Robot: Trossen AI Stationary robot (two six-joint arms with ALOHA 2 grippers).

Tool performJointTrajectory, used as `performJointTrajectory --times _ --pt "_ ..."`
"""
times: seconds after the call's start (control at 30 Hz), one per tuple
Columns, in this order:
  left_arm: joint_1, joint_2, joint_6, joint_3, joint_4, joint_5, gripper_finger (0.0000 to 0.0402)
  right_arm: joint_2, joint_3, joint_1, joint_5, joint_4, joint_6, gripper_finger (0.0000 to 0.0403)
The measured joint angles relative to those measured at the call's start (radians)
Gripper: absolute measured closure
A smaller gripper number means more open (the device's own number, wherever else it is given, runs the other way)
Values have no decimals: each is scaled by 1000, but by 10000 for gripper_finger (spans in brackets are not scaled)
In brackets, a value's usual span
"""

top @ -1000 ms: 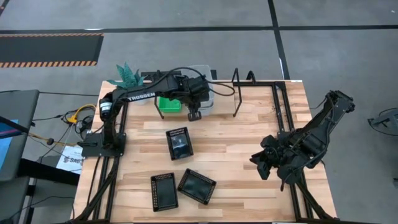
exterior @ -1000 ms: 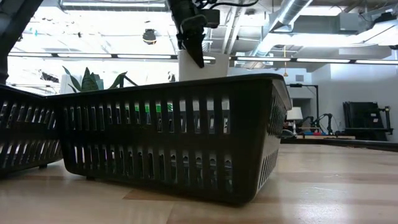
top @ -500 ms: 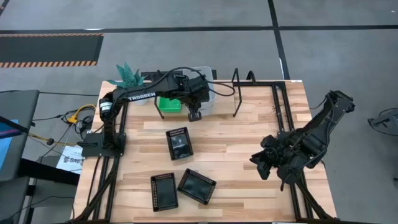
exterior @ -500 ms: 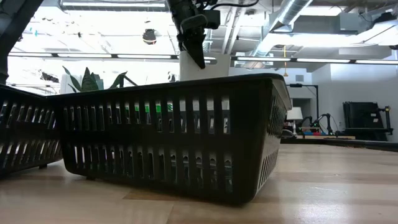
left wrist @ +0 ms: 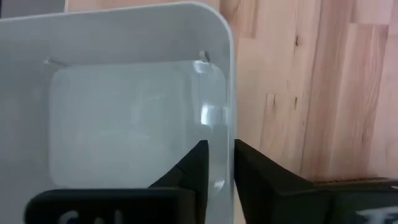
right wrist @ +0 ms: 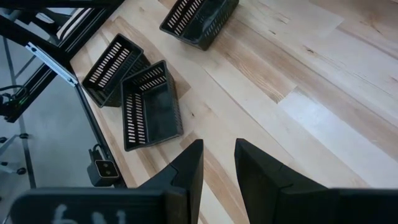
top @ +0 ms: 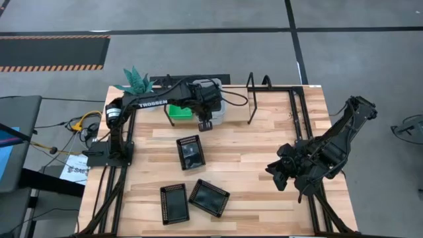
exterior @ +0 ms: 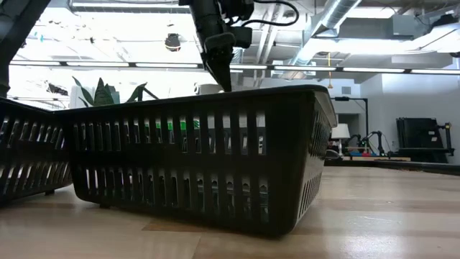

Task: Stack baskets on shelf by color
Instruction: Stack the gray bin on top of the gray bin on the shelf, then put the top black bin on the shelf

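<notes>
Left gripper (left wrist: 217, 165): its two dark fingers straddle the side wall of a translucent white rectangular plastic basket (left wrist: 124, 106), one finger inside, one outside; a narrow gap shows between them, but whether they press on the wall or stand just free of it cannot be told.
Left gripper, seen from above (top: 205, 123): it sits at the far middle of the table, over the near edge of the shelf, the arm reaching in from the left side.
White basket (top: 213, 106): it rests on the light wooden shelf board with a black wire frame (top: 258, 100), mostly covered by the left wrist in the high view.
Green basket (top: 178, 110): a bright green plastic tray on the same shelf, just to the left of the white one.
Shelf end loop (top: 258, 82): an upright black wire loop stands at the shelf's right end.
Black baskets: three black mesh-sided plastic trays lie on the wooden tabletop (top: 264, 158); one (top: 190, 151) is near the middle, two more (top: 174, 203) (top: 209, 197) lie touching each other by the near edge.
Low view: the nearest black basket (exterior: 208, 158) fills the foreground, and the left gripper's fingers (exterior: 219, 68) point downward behind it.
Right gripper (right wrist: 217, 165): its fingers stand slightly apart and hold nothing.
Right arm (top: 310, 162): it waits folded at the right side of the table, well apart from the baskets.
Potted plant (top: 135, 80): green leaves show beyond the table's far left corner.
</notes>
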Motion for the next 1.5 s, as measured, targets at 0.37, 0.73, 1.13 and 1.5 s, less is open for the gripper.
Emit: performJointTrajectory --times 0.37,0.73,1.13,1.5 --pt "68 0 10 0 59 1 251 0 0 0 0 0 0 285" --pt "115 -4 44 3 77 67 250 0 0 0 -1 -5 -1 285" --pt "59 -6 106 1 -79 120 273 0 0 0 -3 -32 -23 285" --pt "52 -8 95 41 -113 41 279 0 0 0 -16 -29 -26 285"
